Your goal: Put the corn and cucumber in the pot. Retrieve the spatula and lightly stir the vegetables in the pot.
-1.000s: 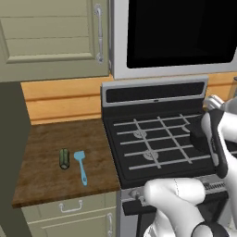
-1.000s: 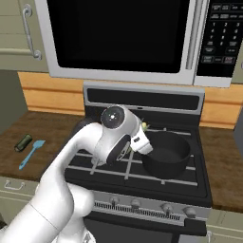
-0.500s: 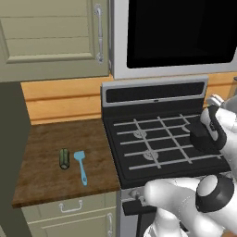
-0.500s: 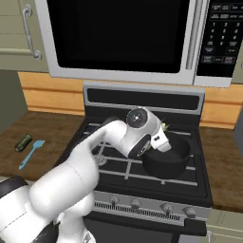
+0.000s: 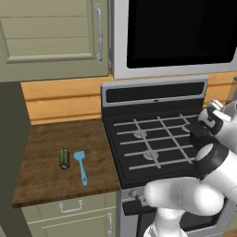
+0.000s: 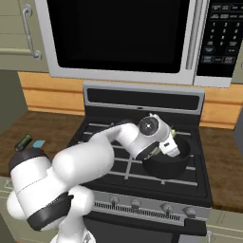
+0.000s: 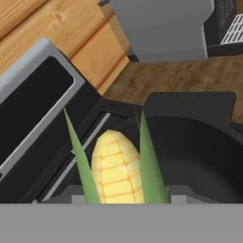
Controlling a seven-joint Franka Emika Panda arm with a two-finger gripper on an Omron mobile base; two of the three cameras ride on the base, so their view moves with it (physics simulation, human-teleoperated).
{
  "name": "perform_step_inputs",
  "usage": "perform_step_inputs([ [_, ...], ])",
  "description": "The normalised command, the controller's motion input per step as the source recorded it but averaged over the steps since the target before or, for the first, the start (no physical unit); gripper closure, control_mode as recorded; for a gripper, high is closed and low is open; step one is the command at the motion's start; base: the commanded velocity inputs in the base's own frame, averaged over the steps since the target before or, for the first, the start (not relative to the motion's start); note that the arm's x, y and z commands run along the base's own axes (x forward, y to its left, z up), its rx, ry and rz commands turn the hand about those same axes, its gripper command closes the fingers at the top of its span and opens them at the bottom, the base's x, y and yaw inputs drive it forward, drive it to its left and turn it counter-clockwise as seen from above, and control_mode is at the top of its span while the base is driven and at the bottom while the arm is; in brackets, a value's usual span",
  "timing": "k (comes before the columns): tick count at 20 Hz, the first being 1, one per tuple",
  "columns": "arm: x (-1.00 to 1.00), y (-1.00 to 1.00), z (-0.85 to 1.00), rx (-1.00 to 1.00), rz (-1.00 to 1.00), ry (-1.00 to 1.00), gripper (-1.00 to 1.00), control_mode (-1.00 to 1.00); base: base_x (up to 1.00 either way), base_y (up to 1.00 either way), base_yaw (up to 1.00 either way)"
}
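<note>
Here the stove takes up the middle of both base views, its black grates running under the microwave. To its left lies the wooden counter.

The white arm bends across the stove from the lower left of the right base view, and its wrist hangs over the round black pot, which sits on the right-hand burners. The gripper is just above the pot's dark interior, near the rim on the stove's back side.

In the hand view the corn stands in the bottom middle, between where the finger tips would rise. Its long axis runs along the line of the gripper, with the rounded yellow tip pointing away from the hand toward the pot's inside and the stove's back panel. 2 pale green husk leaves flank it, reaching past the tip. The finger tips themselves are hidden behind the cob and husk, so the jaws seem closed on the corn, though the contact cannot be seen directly. The pot's far wall curves behind and to the right of the cob.

On the counter, well apart from the pot, the cucumber lies with its long axis running front to back. Just beside it on its right is the light-blue spatula, blade toward the wall and handle pointing toward the counter's front edge. The 2 are close but not touching.
</note>
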Motion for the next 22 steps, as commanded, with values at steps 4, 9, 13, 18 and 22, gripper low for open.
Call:
perform_step_inputs([
  [4, 0.19, -0.03, -0.21, 0.0, -0.03, 0.0, 1.0, -1.0, 0.0, 0.0, 0.0],
  [9, 0.16, -0.01, -0.19, 0.0, -0.02, 0.0, 1.0, -1.0, 0.0, 0.0, 0.0],
  [13, 0.04, 0.0, -0.1, -0.02, -0.01, 0.0, 1.0, -1.0, 0.0, 0.0, 0.0],
  [18, 0.0, 0.0, 0.0, -0.01, 0.0, 0.0, -1.0, -1.0, 0.0, 0.0, 0.0],
  [22, -0.17, 0.0, 0.38, 0.0, 0.0, 0.0, -1.0, -1.0, 0.0, 0.0, 0.0],
])
